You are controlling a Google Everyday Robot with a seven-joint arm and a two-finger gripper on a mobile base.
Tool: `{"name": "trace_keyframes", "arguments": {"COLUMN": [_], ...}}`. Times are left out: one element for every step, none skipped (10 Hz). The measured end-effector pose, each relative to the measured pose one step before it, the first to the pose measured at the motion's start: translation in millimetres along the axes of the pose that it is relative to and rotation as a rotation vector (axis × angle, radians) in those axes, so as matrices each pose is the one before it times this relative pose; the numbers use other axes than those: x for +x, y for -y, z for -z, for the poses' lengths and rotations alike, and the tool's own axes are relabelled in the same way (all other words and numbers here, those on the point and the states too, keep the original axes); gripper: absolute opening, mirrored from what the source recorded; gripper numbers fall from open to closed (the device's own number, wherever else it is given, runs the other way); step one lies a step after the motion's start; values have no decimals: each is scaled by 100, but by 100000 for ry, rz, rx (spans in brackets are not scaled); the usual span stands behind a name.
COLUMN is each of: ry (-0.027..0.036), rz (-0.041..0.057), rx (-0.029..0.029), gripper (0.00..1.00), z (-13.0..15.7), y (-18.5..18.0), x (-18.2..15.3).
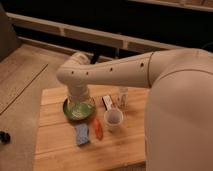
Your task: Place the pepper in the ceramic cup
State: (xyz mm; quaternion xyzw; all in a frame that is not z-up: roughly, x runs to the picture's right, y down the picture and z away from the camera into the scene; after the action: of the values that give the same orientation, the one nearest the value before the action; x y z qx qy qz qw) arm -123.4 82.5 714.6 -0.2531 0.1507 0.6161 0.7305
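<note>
The small orange-red pepper lies on the wooden table, between the blue sponge on its left and the white ceramic cup on its right. The cup stands upright and looks empty. My white arm reaches in from the right, and its wrist hangs down over the green bowl. My gripper is at the end of that wrist, above the bowl, up and left of the pepper.
A small dark and white packet and a clear glass stand behind the cup. The table's left edge drops to a tan floor. A railing and a dark wall run behind the table.
</note>
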Motion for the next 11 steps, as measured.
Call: {"name": "trace_keyframes", "arguments": {"ry": [1394, -967, -1040, -294, -12, -72, 7, -1150, -2489, -5161, -6354], "rz": [-2901, -3666, -2738, -743, 46, 316, 398, 1619, 2796, 3995, 2004], "rx": [-3988, -2636, -1745, -453, -55, -32, 247, 1207, 1303, 2286, 2112], "gripper": [65, 65, 65, 65, 65, 65, 65, 65, 65, 65, 65], "z": [-840, -798, -589, -151, 1, -35, 17, -393, -928, -1659, -1844], "y": [1195, 855, 539, 123, -66, -170, -107, 196, 177, 428, 993], "x": [658, 989, 785, 208, 5, 15, -43, 155, 482, 1055, 1253]}}
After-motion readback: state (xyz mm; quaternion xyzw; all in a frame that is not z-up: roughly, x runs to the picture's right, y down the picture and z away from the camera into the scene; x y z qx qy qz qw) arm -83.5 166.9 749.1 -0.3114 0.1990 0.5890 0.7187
